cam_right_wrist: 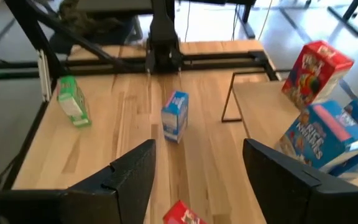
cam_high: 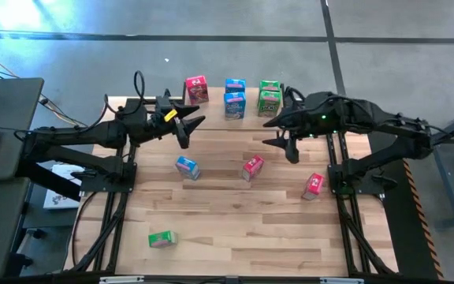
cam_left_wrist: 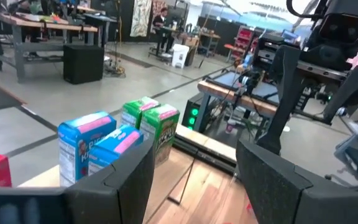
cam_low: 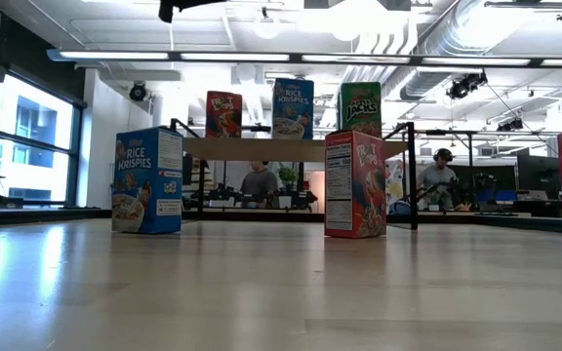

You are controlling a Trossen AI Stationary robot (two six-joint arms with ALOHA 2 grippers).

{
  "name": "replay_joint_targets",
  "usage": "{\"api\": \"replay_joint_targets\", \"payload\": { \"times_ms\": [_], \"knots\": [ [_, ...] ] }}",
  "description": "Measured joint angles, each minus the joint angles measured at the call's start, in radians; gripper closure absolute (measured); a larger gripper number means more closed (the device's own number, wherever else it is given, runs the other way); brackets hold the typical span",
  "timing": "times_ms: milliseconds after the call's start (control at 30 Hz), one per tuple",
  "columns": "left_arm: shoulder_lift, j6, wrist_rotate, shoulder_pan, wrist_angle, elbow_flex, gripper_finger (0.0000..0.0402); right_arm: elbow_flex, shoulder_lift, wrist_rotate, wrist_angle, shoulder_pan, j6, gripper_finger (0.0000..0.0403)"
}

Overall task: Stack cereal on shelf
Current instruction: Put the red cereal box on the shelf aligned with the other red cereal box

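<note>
The shelf (cam_high: 215, 98) stands at the table's far middle, with a red cereal box (cam_high: 196, 88), two blue ones (cam_high: 235, 102) and two green ones (cam_high: 269, 101) on top. A blue box (cam_high: 186, 167) and two red boxes (cam_high: 252, 166) (cam_high: 314, 185) stand on the table. A green box (cam_high: 162, 239) is near the front left. My left gripper (cam_high: 194, 132) hovers open, left of the shelf's front, nothing between its fingers (cam_left_wrist: 129, 177). My right gripper (cam_high: 265, 132) hovers open at the shelf's right front, also empty (cam_right_wrist: 197, 162).
Both arms reach in from the table's sides, above the wood. The table's middle boxes sit below and between the two grippers. In the low view the blue box (cam_low: 149, 180) and a red box (cam_low: 355, 183) stand upright before the shelf (cam_low: 261, 148). People sit at desks beyond.
</note>
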Motion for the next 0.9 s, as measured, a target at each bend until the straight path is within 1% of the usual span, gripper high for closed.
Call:
{"api": "replay_joint_targets", "payload": {
  "times_ms": [133, 267, 367, 567, 700, 900],
  "knots": [
    [0.001, 0.0, 0.026, 0.0, -0.022, 0.0, 0.0185, 0.0, 0.037, -0.014, -0.055, 0.0, -0.008, 0.0166],
    [0.0, 0.0, 0.038, 0.0, -0.052, 0.0, 0.0185, 0.0, 0.085, -0.014, -0.121, 0.0, -0.068, 0.0166],
    [0.001, -0.001, 0.038, 0.0, -0.095, 0.0, 0.0185, 0.0, 0.125, -0.02, -0.134, 0.0, -0.118, 0.0166],
    [0.001, -0.006, 0.038, 0.001, -0.163, 0.0, 0.0185, 0.0, 0.2, -0.072, -0.138, 0.0, -0.221, 0.0166],
    [0.001, -0.049, 0.038, 0.001, -0.209, 0.0, 0.0185, 0.0, 0.242, -0.108, -0.142, 0.0, -0.274, 0.0166],
    [0.001, -0.054, 0.038, 0.0, -0.228, 0.0, 0.0185, 0.0, 0.292, -0.109, -0.207, 0.0, -0.353, 0.0167]
  ]
}}
